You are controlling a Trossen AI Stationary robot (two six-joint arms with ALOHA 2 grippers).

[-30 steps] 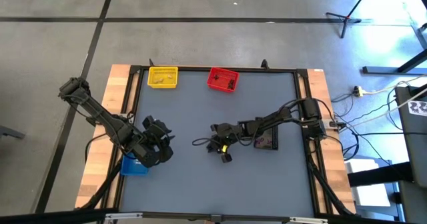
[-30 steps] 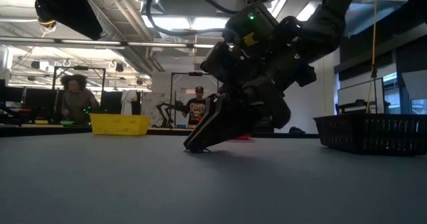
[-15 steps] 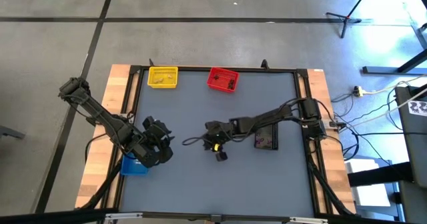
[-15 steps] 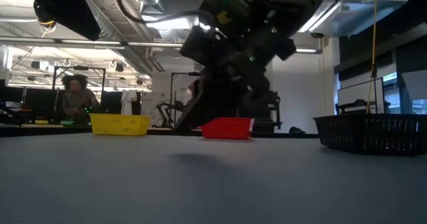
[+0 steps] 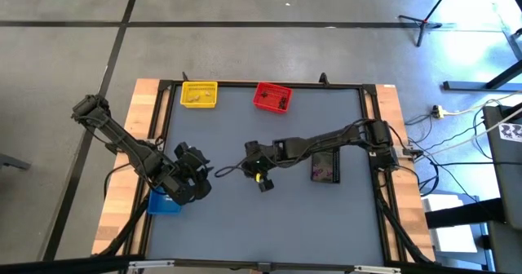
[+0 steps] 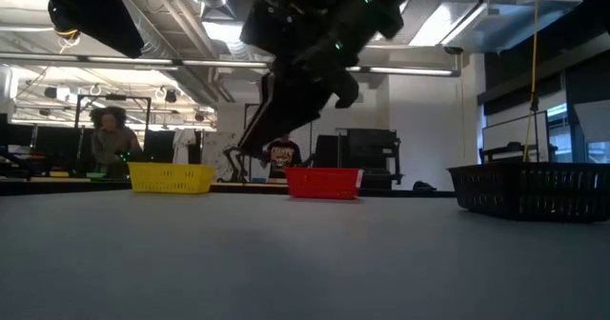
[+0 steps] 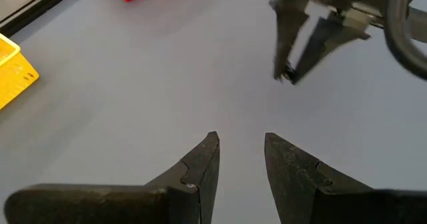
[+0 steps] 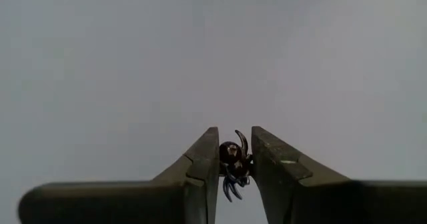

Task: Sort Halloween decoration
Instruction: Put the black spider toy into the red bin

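Observation:
A tiny dark spider trinket with curled legs sits between the fingertips of my right gripper, which is shut on it. That gripper hangs above the middle of the table, slanting down toward the left side; in the low view its fingers are well clear of the tabletop. The left wrist view shows the same fingertips with the dark trinket. My left gripper waits open at the table's left, above the blue bin, with nothing between its fingers. My right gripper pinches the spider's dark body between its two fingertips. The fingers slant down from the table's right side. The trinket is lifted clear of the table, its legs sticking out below the body.
A yellow bin and a red bin stand at the far edge with small trinkets inside. A black bin lies under my right arm. People show in the room beyond the table.
My right gripper has risen from the tabletop, where its fingertips stood a second ago, and moved toward the table's left. It has tipped its fingers more steeply. The spider trinket has gone up with it, clear of the table.

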